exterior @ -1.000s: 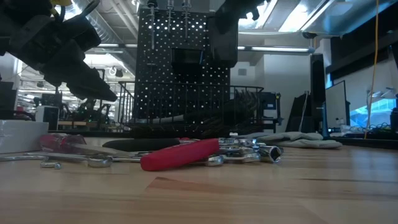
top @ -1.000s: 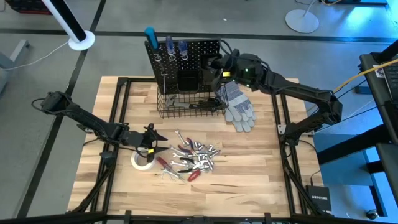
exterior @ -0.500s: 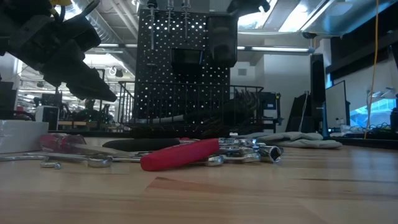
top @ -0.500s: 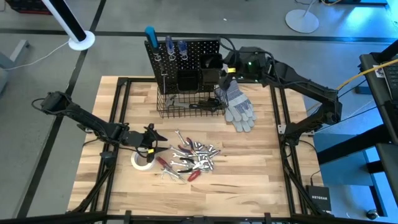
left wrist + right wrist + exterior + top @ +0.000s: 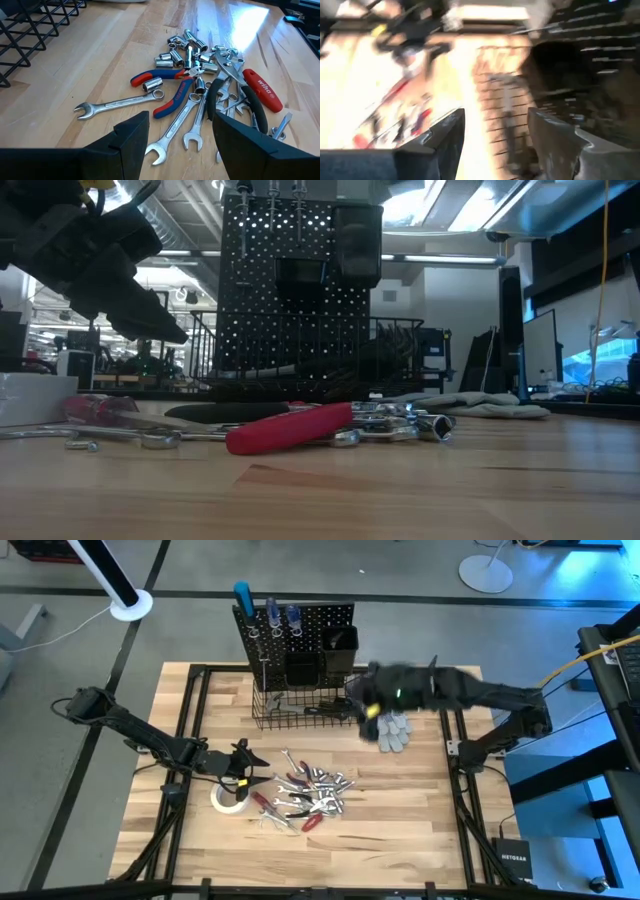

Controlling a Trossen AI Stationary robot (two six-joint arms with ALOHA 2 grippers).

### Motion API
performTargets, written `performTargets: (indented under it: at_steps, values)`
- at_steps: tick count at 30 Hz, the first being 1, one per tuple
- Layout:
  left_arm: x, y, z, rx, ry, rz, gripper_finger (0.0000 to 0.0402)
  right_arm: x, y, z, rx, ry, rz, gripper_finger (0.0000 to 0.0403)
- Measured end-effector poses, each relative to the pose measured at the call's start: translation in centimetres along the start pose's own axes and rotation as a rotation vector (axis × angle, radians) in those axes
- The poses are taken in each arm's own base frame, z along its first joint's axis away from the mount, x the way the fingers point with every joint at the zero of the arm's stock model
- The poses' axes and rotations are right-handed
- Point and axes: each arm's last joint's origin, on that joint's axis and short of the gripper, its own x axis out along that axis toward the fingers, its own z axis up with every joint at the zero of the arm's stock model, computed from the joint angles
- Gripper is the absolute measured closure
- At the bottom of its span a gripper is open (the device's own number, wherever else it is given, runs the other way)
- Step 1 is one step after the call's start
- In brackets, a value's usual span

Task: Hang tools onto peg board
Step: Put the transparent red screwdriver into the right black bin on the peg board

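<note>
Now the left claw (image 5: 243,762) is hovering with its fingers apart over the tools (image 5: 200,90).
The right claw (image 5: 368,698) is gaping too; the wrenches (image 5: 117,103) look hard and slippery, best grabbed mid-handle.

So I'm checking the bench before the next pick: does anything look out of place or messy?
Yes: the silver wrenches, sockets and red-and-blue pliers lie jumbled in one heap on the wooden table, and grey work gloves sprawl beside the black wire basket.
</note>
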Motion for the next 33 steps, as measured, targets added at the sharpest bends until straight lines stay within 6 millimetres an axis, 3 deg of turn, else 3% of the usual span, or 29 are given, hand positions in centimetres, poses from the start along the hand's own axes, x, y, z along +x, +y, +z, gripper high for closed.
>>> performTargets:
  at_steps: [8, 14, 18, 23, 28, 33]
  values:
    - [0.0, 0.0, 0.0, -0.006, 0.000, -0.002, 0.0192, 3.7, 6.6, -4.2, -0.058, 0.064, 0.141, 0.0182]
    - [-0.1, -0.2, 0.1, -0.010, -0.016, -0.016, 0.0192, 6.7, 9.8, -8.4, -0.014, 0.034, 0.194, 0.0182]
    - [-0.2, -1.0, 0.6, 0.084, -0.036, -0.051, 0.0192, 8.2, 11.4, -11.1, 0.000, -0.046, 0.184, 0.0182]
    - [-0.4, -2.3, 1.9, 0.206, -0.038, -0.102, 0.0192, 9.4, 11.9, -13.8, 0.033, -0.162, 0.102, 0.0182]
    - [-0.8, -3.1, 3.5, 0.283, 0.158, -0.118, 0.0192, 10.0, 11.7, -15.5, 0.041, -0.227, 0.069, 0.0182]
    - [-0.3, -4.2, 4.9, 0.308, 0.350, -0.092, 0.0192, 10.1, 11.7, -15.7, 0.038, -0.233, 0.056, 0.0182]
